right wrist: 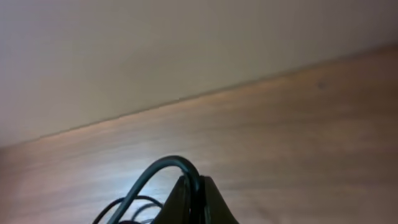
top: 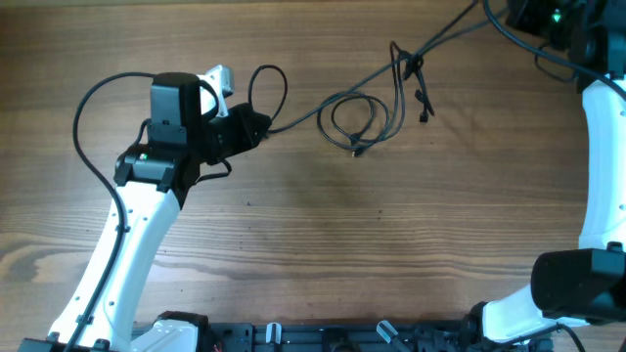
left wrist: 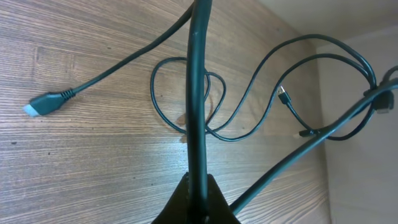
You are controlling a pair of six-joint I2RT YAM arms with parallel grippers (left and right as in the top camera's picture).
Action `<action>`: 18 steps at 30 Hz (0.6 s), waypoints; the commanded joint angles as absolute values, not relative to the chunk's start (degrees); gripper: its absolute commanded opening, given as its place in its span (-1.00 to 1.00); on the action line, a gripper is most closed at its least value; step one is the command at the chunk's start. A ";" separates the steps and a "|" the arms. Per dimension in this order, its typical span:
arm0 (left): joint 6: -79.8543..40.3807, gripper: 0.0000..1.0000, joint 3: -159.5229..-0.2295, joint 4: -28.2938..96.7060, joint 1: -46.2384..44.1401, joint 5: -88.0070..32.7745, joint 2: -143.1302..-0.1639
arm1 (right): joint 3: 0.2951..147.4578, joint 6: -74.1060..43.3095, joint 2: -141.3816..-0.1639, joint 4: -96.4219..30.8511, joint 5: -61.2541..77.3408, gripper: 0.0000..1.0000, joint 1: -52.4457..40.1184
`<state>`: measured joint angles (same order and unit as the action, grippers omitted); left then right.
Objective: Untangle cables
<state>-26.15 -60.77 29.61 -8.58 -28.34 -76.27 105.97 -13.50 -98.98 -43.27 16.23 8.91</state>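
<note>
- The wooden surface point(top: 313, 254) is under everything. A pale wall point(right wrist: 155, 50) backs it in the right wrist view.
- Left tool point(top: 252, 129): its fingers are together, clamped on one black cord. A cord this thin could slide through the pinch under a hard pull.
- The large plug point(left wrist: 43, 106) hangs free in the air. If its cord is drawn through a loop, the plug may catch there.
- The cables point(top: 357, 117) lie toward the far side of the surface, between the two tools. There is a loose ring point(top: 269, 88) beside the left tool, then a coil, then a knot.
- The knot point(top: 411, 70) is the main hazard. The cord running from it to the upper right looks straight, so drawing the tools apart would likely cinch it tighter instead of freeing it.
- Right tool point(right wrist: 194, 198): its fingers are together, clamped on a cord that arches over them. It sits near the far edge, so there may be little room to pull.
- Count: two arms; two tools, both gripping; one ring; one coil of about two turns; one knot.
- Three plug ends are countable from the left wrist: the large one and two small ones, such as the small plug point(left wrist: 283, 94).
- The number of separate cords cannot be told; at least two seems likely.
</note>
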 commanded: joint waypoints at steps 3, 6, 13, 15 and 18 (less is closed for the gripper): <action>-22.70 -0.92 -61.08 31.35 -7.55 -21.80 -75.77 | 107.87 -14.35 -98.06 -43.83 14.48 -0.91 10.48; -22.96 -0.92 -61.08 30.72 -7.86 -22.76 -75.77 | 107.31 -11.88 -98.06 -48.64 33.15 -0.92 8.84; -29.67 0.24 -61.08 27.22 -12.95 -24.38 -76.16 | 99.55 -7.25 -98.06 -54.72 40.95 -0.91 -7.29; -31.24 0.36 -61.06 25.23 -14.48 -24.47 -76.95 | 99.24 -6.42 -98.06 -53.28 40.99 -0.91 -10.87; -33.98 0.44 -61.06 21.17 -16.43 -25.43 -78.78 | 99.26 -7.27 -98.04 -51.64 40.99 -0.91 -13.85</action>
<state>-29.67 -60.80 24.49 -14.48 -24.71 -76.66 98.94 -8.21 -98.65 -53.01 38.79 -12.49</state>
